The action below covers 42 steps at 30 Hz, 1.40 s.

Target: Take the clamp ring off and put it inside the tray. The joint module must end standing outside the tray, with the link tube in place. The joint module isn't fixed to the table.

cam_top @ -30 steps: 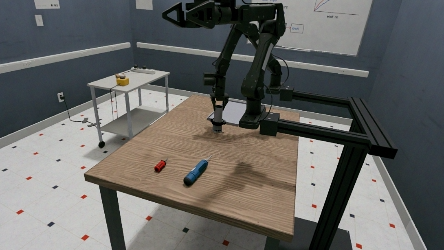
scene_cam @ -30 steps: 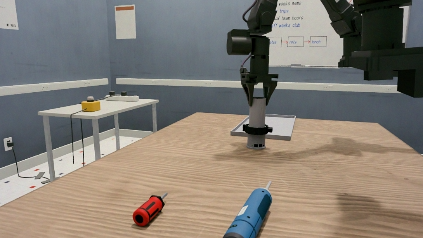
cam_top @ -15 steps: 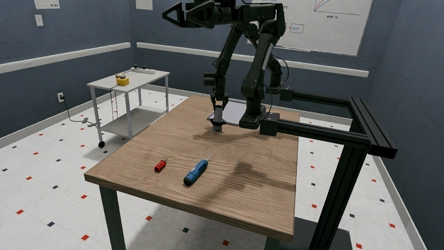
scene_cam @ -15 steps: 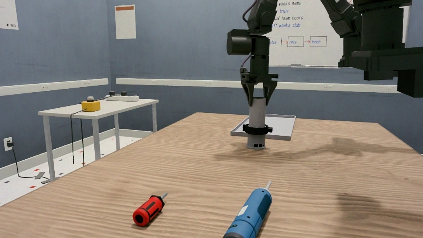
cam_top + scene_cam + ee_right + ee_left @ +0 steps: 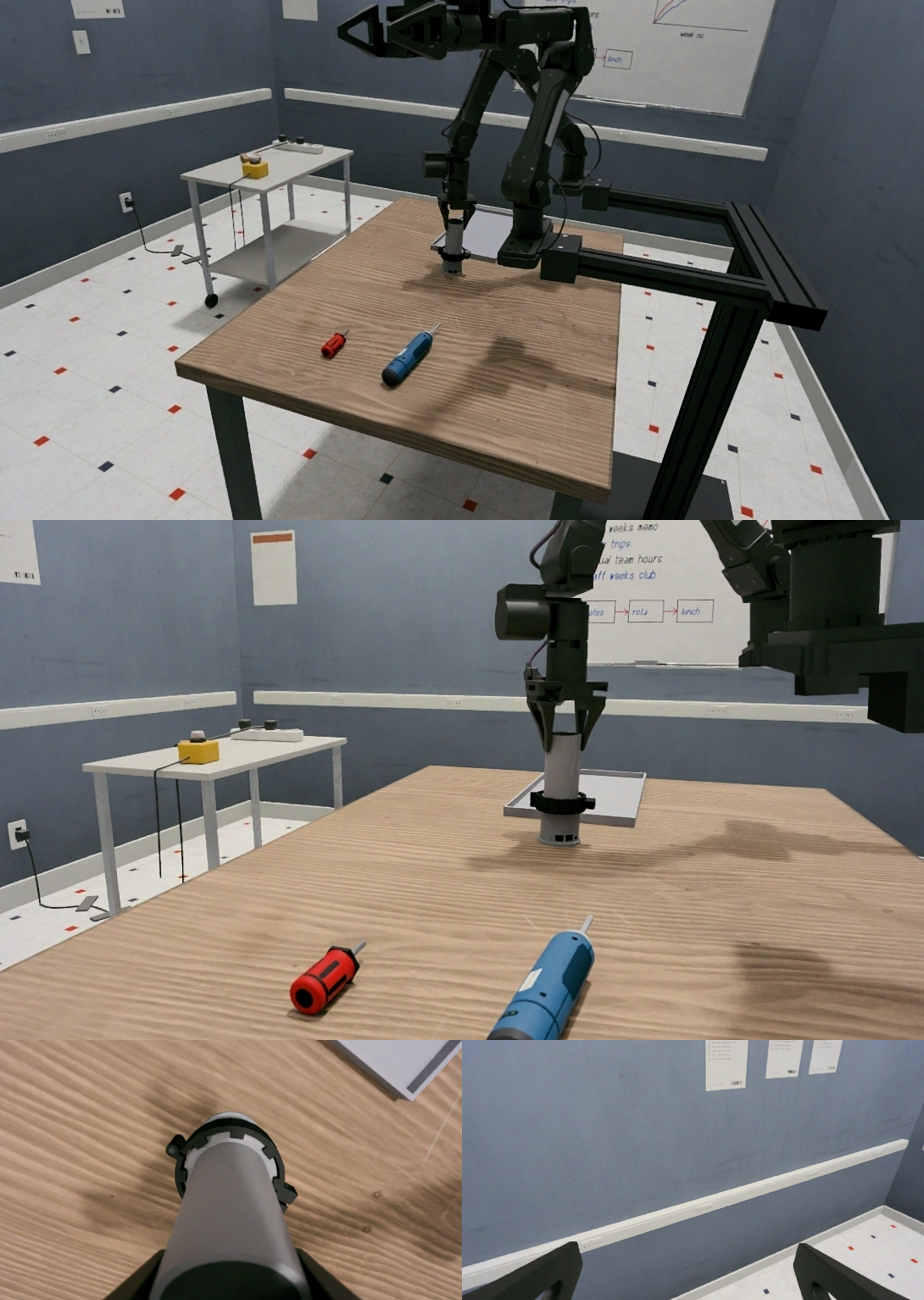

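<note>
The joint module point(image 5: 452, 267) point(image 5: 559, 828) stands upright on the table outside the tray point(image 5: 487, 236) point(image 5: 610, 796) point(image 5: 391, 1061). The grey link tube point(image 5: 454, 236) point(image 5: 561, 771) point(image 5: 233, 1210) stands upright in it. The black clamp ring point(image 5: 453, 254) point(image 5: 559, 804) point(image 5: 231, 1123) is around the joint between them, with lugs sticking out at the sides. My right gripper point(image 5: 455, 224) point(image 5: 565, 747) point(image 5: 230, 1259) points down, shut on the tube's top end with a finger on either side. My left gripper point(image 5: 364, 30) point(image 5: 688, 1252) is open and empty, high above the table.
A red screwdriver point(image 5: 332, 345) point(image 5: 323, 980) and a blue power screwdriver point(image 5: 409, 356) point(image 5: 549, 987) lie nearer the top and exterior views on the wooden table point(image 5: 291, 387) point(image 5: 225, 920). The tray is just behind the module. A white cart point(image 5: 310, 161) point(image 5: 141, 764) stands apart beyond the table edge.
</note>
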Each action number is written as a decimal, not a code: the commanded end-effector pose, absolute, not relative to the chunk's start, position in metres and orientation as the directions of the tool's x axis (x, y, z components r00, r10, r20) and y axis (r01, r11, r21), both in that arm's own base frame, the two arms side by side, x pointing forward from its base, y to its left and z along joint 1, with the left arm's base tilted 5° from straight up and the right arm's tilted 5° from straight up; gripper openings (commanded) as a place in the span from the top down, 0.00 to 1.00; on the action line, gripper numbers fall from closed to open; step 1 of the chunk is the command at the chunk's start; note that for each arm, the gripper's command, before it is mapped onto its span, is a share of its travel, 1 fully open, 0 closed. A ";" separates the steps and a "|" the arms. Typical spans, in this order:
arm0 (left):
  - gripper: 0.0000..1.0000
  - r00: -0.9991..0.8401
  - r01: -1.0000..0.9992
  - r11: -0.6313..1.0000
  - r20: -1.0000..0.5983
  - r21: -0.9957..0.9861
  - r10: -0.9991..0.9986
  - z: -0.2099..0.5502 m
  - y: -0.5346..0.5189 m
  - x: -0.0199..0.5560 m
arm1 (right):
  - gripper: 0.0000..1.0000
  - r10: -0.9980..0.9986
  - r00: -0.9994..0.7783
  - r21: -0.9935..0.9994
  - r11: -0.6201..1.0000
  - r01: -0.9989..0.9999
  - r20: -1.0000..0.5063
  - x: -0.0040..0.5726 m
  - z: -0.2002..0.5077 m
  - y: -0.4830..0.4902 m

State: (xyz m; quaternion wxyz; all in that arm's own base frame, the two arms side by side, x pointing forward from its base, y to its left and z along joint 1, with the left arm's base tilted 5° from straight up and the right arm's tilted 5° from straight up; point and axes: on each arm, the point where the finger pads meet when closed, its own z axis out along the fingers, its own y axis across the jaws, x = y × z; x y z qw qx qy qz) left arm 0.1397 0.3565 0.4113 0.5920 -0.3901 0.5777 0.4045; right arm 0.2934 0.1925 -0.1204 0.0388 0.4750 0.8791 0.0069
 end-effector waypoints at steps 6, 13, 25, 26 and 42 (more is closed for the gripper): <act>0.00 0.015 -0.935 0.356 -1.000 -0.007 0.020 0.420 0.355 0.135 | 0.52 0.834 -0.542 0.027 0.547 0.837 -0.104 0.292 -0.111 0.178; 0.00 0.015 -0.935 0.356 -1.000 -0.007 0.020 0.420 0.355 0.135 | 0.52 0.834 -0.542 0.027 0.547 0.837 -0.104 0.292 -0.111 0.178; 0.00 0.015 -0.935 0.356 -1.000 -0.007 0.020 0.420 0.355 0.135 | 0.52 0.833 -0.543 0.024 0.549 0.836 -0.108 0.292 -0.111 0.176; 0.00 0.015 -0.935 0.356 -1.000 -0.007 0.020 0.420 0.355 0.135 | 0.52 0.833 -0.543 0.024 0.549 0.836 -0.108 0.292 -0.111 0.176; 0.00 0.015 -0.935 0.356 -1.000 -0.007 0.020 0.420 0.355 0.135 | 0.52 0.831 -0.547 0.041 0.553 0.832 -0.103 0.287 -0.111 0.193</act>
